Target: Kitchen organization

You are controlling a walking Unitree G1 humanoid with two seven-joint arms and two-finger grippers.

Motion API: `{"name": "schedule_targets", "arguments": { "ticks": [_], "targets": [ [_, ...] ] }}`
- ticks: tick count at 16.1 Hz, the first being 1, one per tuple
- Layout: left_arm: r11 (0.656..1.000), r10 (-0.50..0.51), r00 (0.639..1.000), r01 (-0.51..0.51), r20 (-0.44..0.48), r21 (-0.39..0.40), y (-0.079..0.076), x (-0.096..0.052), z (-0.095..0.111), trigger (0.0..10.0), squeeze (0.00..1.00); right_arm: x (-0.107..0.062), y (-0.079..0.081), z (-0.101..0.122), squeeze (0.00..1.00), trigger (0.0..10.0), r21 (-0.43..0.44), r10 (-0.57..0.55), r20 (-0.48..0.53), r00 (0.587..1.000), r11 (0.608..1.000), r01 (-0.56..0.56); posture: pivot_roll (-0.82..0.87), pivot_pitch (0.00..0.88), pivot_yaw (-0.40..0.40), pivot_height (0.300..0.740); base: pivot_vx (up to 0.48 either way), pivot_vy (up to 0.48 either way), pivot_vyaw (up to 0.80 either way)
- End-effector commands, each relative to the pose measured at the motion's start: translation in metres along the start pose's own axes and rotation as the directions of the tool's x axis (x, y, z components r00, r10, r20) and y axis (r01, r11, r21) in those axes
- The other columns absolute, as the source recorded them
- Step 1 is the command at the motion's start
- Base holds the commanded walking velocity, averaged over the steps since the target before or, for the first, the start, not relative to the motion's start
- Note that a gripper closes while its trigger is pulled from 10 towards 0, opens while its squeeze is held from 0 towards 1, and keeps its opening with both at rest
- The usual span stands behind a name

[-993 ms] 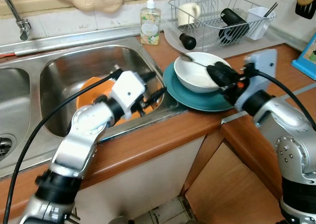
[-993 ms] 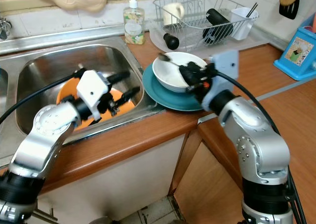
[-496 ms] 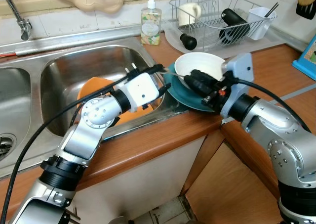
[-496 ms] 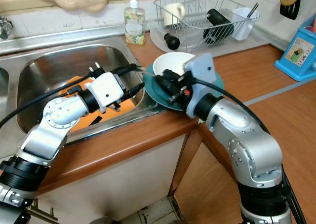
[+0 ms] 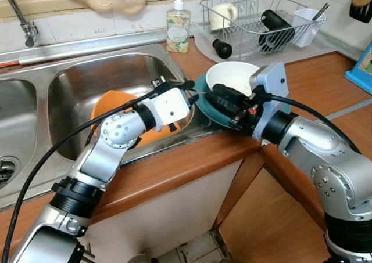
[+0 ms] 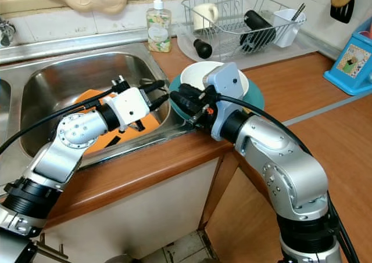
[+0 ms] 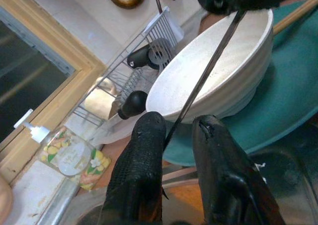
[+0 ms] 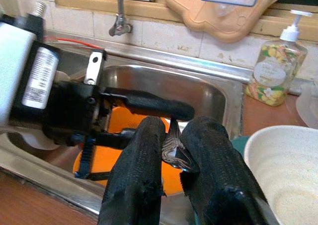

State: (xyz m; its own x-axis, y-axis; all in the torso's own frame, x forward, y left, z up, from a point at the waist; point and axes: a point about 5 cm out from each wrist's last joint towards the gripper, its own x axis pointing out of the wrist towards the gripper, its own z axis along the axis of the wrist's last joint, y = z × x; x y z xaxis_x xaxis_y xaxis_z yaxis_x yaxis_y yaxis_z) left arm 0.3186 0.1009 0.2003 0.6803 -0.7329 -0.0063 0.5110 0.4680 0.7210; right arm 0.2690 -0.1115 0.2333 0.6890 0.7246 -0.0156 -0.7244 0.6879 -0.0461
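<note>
My right gripper (image 5: 210, 94) is shut on a metal spoon (image 8: 174, 148), held just left of the white bowl (image 5: 232, 77) that sits on a teal plate (image 6: 256, 97) on the counter. My left gripper (image 5: 189, 92) is at the sink's right rim, its tips meeting the right gripper's. The spoon's thin handle (image 7: 198, 86) runs between the left fingers (image 7: 144, 145), which stand slightly apart around it. An orange plate (image 5: 107, 106) lies in the sink basin (image 5: 87, 71) behind the left arm.
A wire dish rack (image 5: 261, 19) with a mug, a black bottle and a cutlery cup stands at the back right. A soap bottle (image 5: 177, 28) is behind the sink, the faucet (image 5: 17, 19) at the far left. A blue box (image 5: 363, 65) sits at the counter's right edge.
My right gripper has carried the spoon out of the bowl and leftward to the sink's rim. My left gripper moved right from over the orange plate to meet it.
</note>
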Motion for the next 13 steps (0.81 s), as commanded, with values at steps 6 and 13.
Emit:
{"name": "schedule_targets", "arguments": {
  "ticks": [6, 13],
  "targets": [
    [0.999, -0.009, 1.0, 0.009, -0.003, 0.035, 0.003, 0.003, 0.0, 0.0, 0.0, 0.0, 0.007, 0.003, 0.0, 0.0, -0.006, 0.044, -0.001, 0.999, 0.999, -0.044, -0.15, 0.0, 0.003, 0.74, 0.0, 0.0, 0.0],
    [0.996, 0.046, 0.996, -0.039, -0.075, 0.084, 0.016, -0.004, -0.013, 0.0, 0.0, 0.002, 0.003, 0.002, 0.42, 10.0, -0.027, 0.009, -0.004, 1.0, 1.0, -0.009, -0.16, 0.0, 0.008, 0.74, 0.0, 0.0, 0.0]
  ]
}}
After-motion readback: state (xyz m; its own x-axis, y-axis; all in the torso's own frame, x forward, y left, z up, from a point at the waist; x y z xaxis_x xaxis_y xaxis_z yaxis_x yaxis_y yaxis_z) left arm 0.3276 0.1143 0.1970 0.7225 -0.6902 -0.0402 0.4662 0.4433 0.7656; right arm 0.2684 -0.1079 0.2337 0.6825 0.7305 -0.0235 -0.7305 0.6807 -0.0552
